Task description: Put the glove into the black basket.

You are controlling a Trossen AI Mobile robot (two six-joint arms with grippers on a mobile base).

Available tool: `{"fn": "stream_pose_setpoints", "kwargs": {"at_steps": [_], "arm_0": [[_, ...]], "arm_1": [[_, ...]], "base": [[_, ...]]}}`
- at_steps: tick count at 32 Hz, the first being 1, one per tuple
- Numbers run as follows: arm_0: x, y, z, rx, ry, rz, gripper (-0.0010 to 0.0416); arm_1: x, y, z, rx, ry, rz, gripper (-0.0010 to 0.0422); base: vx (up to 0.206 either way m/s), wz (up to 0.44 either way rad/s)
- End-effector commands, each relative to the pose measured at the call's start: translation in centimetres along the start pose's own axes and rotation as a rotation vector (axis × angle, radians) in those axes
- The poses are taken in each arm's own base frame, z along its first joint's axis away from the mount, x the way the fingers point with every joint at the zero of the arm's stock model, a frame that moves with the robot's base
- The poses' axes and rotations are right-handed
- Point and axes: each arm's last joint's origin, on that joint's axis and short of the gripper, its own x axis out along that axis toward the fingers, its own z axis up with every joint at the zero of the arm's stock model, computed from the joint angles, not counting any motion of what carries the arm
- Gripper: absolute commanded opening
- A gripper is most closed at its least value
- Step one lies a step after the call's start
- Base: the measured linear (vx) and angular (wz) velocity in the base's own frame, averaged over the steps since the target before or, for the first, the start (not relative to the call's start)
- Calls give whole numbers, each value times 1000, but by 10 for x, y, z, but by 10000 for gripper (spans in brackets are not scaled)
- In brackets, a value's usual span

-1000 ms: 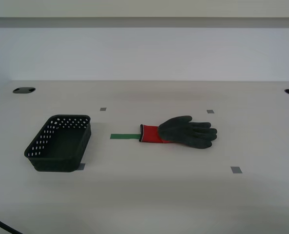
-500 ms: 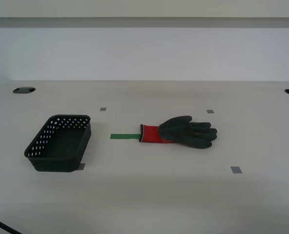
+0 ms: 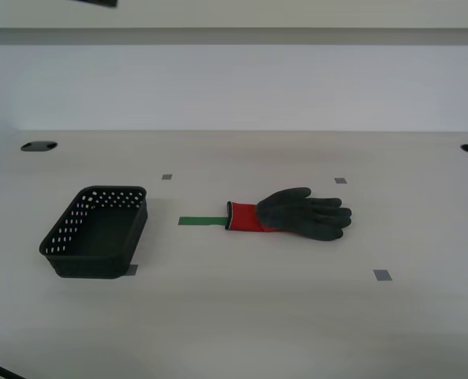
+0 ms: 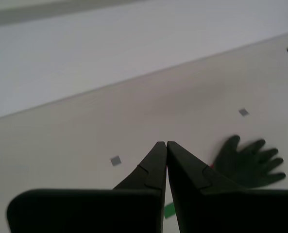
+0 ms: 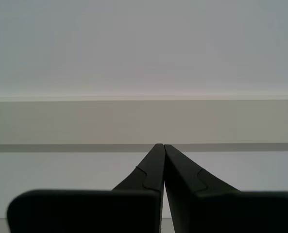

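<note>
So the black basket [image 3: 95, 233] is sitting on the counter [image 3: 241, 316] toward the exterior view's left, and as far as I can see there's nothing in it, just the dark floor and the rows of holes along its walls. The glove [image 3: 290, 215] lies flat on the counter, well apart from the basket, toward the exterior view's right. Its long axis runs pretty much side to side: red cuff toward the basket, dark fingertips pointing to the exterior view's right. A green tape strip [image 3: 202, 221] lies just off the cuff end, between glove and basket.

My second gripper [image 4: 166, 144] has its fingers clenched together on nothing, up above the counter; its body hides the cuff in that wrist view, so only the glove's [image 4: 248, 164] splayed dark fingers show. My first gripper [image 5: 163, 145] is pinched closed and empty too, facing a blank wall. A dark sliver at the exterior view's top edge is cut off and I can't tell what it is.
</note>
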Motion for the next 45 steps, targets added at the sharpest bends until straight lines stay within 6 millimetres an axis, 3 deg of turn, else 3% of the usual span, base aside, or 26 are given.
{"fn": "stream_pose_setpoints", "kwargs": {"at_steps": [1, 7, 18, 28, 38, 45], "arm_0": [[0, 0, 1, 0, -4, 0, 1], [0, 0, 1, 0, -3, 0, 1], [0, 0, 1, 0, -3, 0, 1], [0, 0, 1, 0, -3, 0, 0], [0, 0, 0, 0, -1, 0, 0], [0, 0, 0, 0, 3, 0, 1]], "arm_1": [[29, -15, -12, 21, 110, -52, -1], [75, -34, -14, 58, 277, -107, -1], [169, -87, 13, 275, 466, -224, -1], [244, -125, -3, 389, 625, -291, 0], [289, -162, -27, 436, 683, -333, 0], [292, -192, -50, 484, 720, -376, 0]], "base": [[0, 0], [0, 0], [0, 0], [0, 0], [0, 0], [0, 0]]}}
